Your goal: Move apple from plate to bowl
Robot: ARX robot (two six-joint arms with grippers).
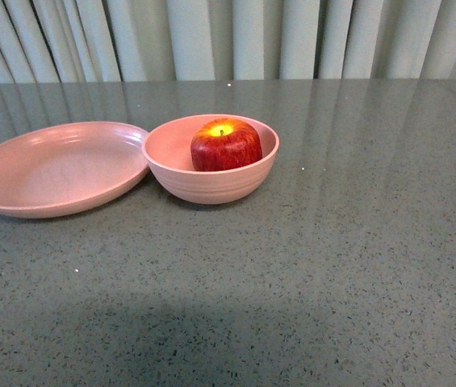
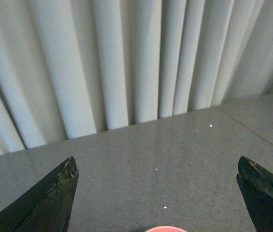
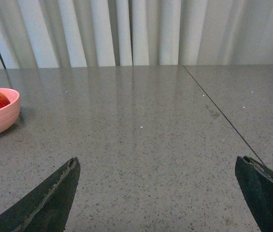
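Both grippers, the left gripper (image 2: 158, 193) and the right gripper (image 3: 158, 193), are spread wide with nothing between their fingers. Over on the grey table (image 1: 332, 258), the apple (image 1: 226, 145) sits in the bowl (image 1: 211, 187), beside the bare plate (image 1: 54, 171).

The desk (image 1: 357, 242) lies open in front and to the right. The bowl (image 1: 211, 181) and plate (image 1: 50, 173), rims touching, occupy the left-centre; curtains (image 1: 228, 36) bound the rear.
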